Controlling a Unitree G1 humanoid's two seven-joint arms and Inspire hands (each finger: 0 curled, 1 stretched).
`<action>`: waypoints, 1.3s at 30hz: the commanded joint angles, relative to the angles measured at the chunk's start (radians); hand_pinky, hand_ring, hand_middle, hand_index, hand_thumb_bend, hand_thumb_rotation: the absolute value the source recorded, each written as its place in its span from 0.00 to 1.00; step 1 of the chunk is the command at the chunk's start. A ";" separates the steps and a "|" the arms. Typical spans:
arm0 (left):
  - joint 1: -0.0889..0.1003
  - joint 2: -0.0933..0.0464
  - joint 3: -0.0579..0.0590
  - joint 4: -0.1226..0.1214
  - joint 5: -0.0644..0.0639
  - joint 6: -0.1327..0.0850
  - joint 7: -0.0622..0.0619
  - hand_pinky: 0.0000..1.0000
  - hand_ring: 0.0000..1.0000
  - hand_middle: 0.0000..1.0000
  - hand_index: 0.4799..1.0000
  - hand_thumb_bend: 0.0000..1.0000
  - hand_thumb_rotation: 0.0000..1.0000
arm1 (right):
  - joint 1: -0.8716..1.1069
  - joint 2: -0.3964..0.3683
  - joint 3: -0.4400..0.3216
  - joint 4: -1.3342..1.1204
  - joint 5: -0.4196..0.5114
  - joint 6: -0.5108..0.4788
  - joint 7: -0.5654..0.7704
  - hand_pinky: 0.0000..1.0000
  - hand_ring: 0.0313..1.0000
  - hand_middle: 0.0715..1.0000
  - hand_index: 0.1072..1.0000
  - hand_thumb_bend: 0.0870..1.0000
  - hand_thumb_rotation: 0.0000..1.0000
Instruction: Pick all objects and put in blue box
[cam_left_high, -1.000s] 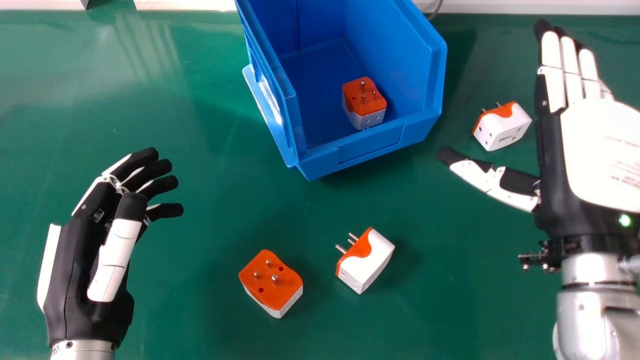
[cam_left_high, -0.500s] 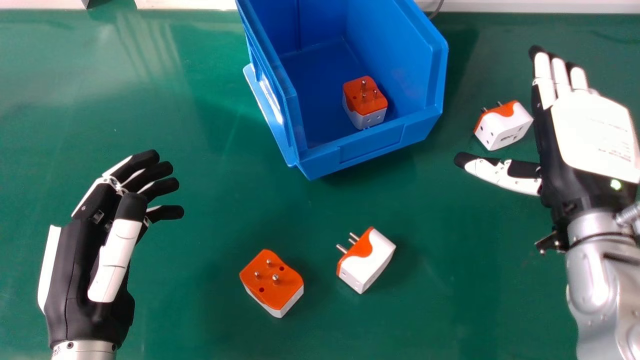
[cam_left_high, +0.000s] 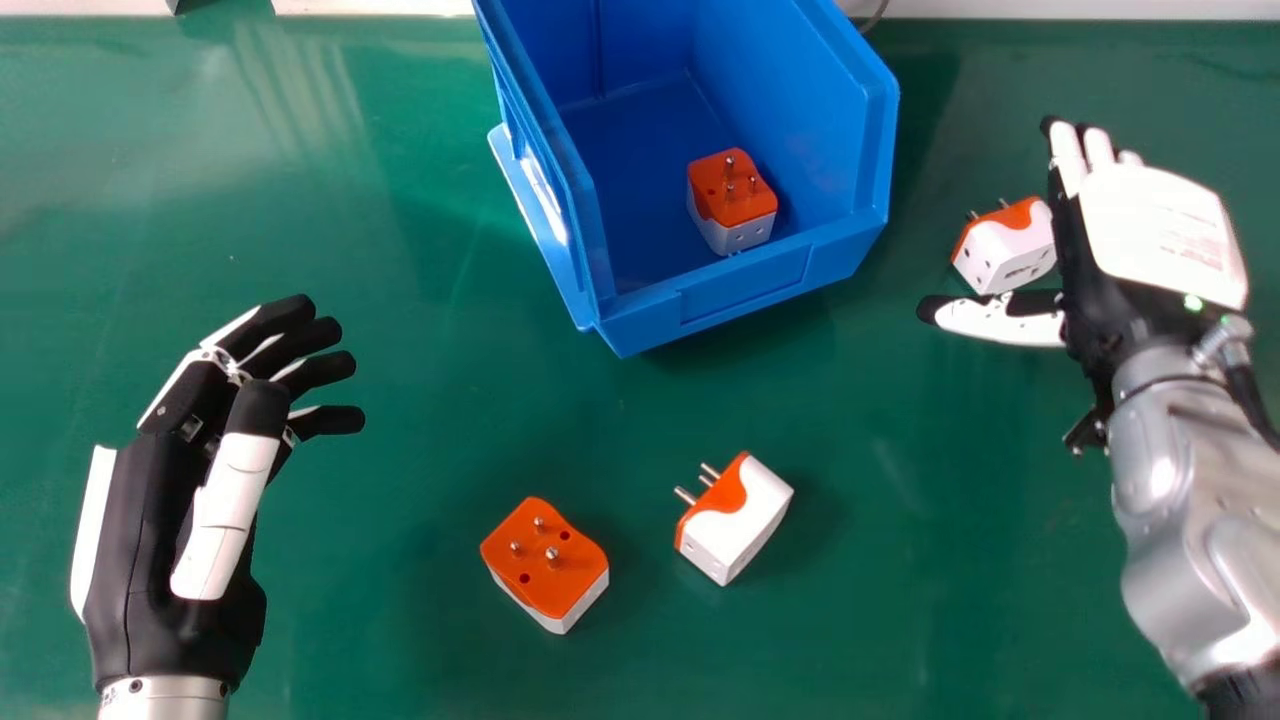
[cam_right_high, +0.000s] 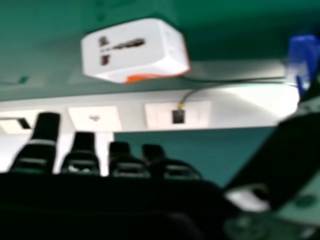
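Observation:
In the head view the right hand (cam_left_high: 1150, 230) is open at the right, palm side beside a white-and-orange adapter (cam_left_high: 1005, 247), its thumb just in front of it. The right hand view shows that adapter (cam_right_high: 132, 50) beyond the open right hand (cam_right_high: 127, 167), with a gap between. The left hand (cam_left_high: 185, 500) rests open and holds nothing at the left. An orange-topped adapter (cam_left_high: 545, 560) with pins up and another adapter on its side (cam_left_high: 735, 520) lie on the table's near middle. Inside the blue box (cam_left_high: 740, 290) sits one adapter (cam_left_high: 732, 200).
The green table (cam_left_high: 400, 630) runs back to a pale ledge (cam_left_high: 370, 7). The box stands at the far middle, its low front wall facing the near side, between the two hands. In the right hand view a dark cable (cam_right_high: 235, 80) runs behind the adapter.
The right hand has moved slightly left and its forearm has swung in, bringing the palm closer to the far-right adapter. The left hand and the adapters have stayed put.

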 joint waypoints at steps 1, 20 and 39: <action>0.000 0.007 0.009 -0.006 0.002 -0.023 -0.001 0.59 0.72 0.74 0.47 0.97 0.68 | -0.058 -0.027 0.011 0.033 0.010 0.004 0.001 0.82 0.94 0.97 0.94 0.58 0.51; 0.011 0.013 0.009 -0.006 0.006 -0.038 -0.004 0.57 0.70 0.73 0.46 0.98 0.69 | -0.269 0.022 0.026 0.295 0.167 0.155 0.005 0.83 0.92 0.95 0.91 0.57 0.42; 0.021 0.000 0.003 -0.004 0.003 -0.046 0.000 0.58 0.70 0.73 0.45 0.97 0.69 | -0.339 0.051 0.068 0.389 0.226 0.192 -0.036 0.85 0.92 0.95 0.91 0.58 0.44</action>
